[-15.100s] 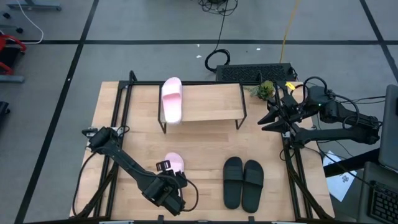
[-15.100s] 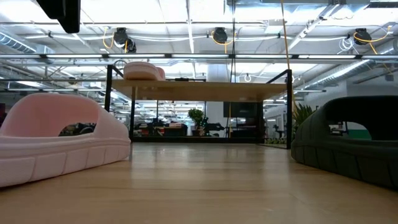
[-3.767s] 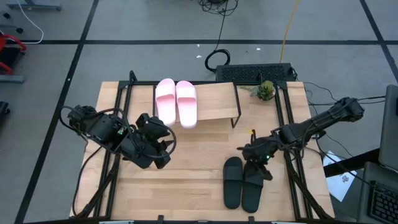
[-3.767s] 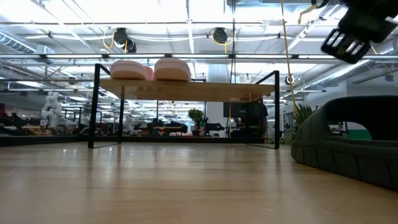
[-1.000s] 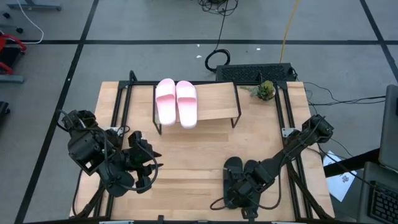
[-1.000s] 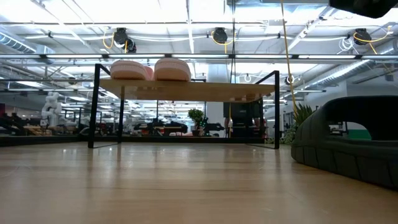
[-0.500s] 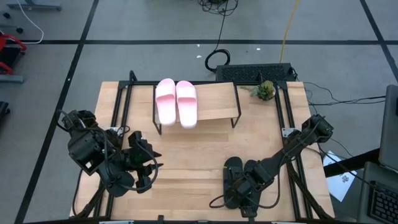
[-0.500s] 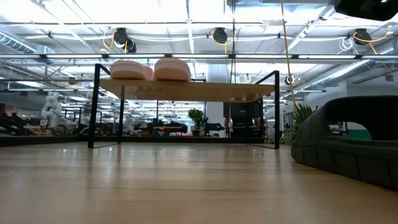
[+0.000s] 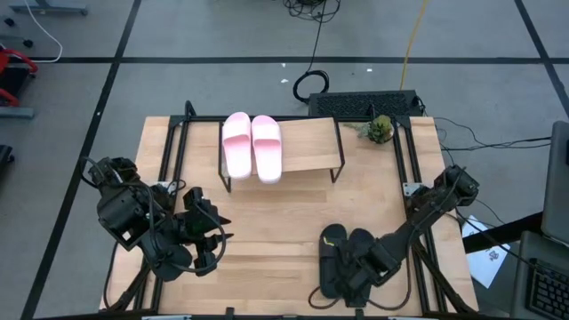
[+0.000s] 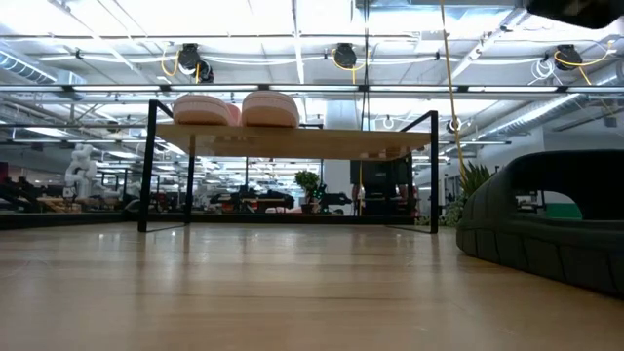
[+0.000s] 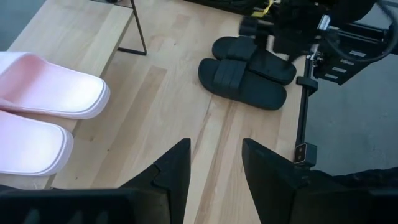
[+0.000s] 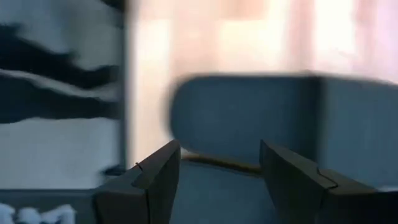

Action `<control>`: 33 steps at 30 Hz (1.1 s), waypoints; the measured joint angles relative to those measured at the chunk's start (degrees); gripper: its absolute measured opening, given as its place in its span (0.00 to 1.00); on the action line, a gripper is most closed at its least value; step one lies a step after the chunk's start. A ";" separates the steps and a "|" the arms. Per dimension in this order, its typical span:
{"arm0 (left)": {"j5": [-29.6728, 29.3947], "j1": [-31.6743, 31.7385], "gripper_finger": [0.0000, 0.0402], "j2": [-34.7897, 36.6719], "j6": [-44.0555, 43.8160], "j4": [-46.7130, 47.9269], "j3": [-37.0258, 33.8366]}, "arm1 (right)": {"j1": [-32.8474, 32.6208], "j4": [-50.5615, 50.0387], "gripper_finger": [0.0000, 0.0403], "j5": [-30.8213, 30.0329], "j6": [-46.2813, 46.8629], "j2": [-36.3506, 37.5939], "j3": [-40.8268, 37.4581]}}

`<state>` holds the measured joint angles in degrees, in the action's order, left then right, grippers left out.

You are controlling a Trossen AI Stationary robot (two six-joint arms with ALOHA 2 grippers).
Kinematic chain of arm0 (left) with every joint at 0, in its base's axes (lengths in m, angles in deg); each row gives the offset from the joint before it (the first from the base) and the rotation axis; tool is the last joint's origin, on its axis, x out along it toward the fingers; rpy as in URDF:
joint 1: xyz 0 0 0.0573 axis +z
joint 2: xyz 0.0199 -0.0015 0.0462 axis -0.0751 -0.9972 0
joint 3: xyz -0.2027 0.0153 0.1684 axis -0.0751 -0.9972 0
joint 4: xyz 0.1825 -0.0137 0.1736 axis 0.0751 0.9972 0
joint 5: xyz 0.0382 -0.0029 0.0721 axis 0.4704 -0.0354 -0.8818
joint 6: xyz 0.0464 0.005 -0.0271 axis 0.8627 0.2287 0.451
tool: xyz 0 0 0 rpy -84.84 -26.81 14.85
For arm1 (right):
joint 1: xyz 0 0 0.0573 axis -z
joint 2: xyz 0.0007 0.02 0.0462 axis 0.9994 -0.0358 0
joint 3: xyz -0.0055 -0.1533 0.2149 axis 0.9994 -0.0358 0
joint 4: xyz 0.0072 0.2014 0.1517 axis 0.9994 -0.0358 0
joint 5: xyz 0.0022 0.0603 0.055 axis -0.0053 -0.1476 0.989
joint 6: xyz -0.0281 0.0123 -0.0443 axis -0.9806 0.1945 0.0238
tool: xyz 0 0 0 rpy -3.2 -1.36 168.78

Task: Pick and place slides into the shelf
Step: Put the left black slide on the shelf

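At the table's far edge, the shelf [image 9: 307, 147], a smooth pale wooden board on thin black metal legs, already carries the two pink slides [image 9: 252, 146] side by side at its left end, so by my reckoning half the job is done. Two black slides [image 9: 348, 249], matte and rubbery with wide arched straps, lie together near the front edge. Over them the right gripper [image 9: 348, 277] hovers with fingers spread and empty, while the left gripper [image 9: 209, 233], fingers apart and empty, waits near the front-left corner.

Two slides [image 9: 252, 147] side by side on shelf [image 9: 307, 145], its left end, at bench [image 9: 276, 213] rear. Two more slides [image 9: 348, 258] paired on bench, front right. Left tool [image 9: 206, 238] front left; right tool [image 9: 348, 283] over front pair
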<state>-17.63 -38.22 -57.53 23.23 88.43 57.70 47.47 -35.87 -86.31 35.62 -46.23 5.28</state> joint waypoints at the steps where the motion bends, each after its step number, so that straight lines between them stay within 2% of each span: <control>1: 0.00 0.00 0.36 0.00 0.00 0.00 0.00 | -0.54 -2.37 0.52 -3.60 0.90 0.00 0.00; 3: 0.00 0.00 0.36 0.00 0.00 0.00 0.00 | -1.66 -6.23 0.52 -10.11 2.09 0.00 -0.04; 5: 0.00 0.00 0.36 0.00 0.00 0.00 0.00 | -2.15 -7.79 0.52 -12.74 2.82 -0.17 -0.07; 20: -0.44 0.00 0.36 0.00 0.00 -0.02 0.00 | -1.38 -8.03 0.52 -10.90 -1.00 -7.32 -0.07; 33: -0.48 0.00 0.36 0.00 0.46 0.00 0.00 | 0.31 -11.89 0.52 -16.09 -1.00 -7.96 -0.02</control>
<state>-18.11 -38.22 -57.53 23.69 88.43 57.70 47.77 -47.76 -102.39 34.62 -54.19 5.26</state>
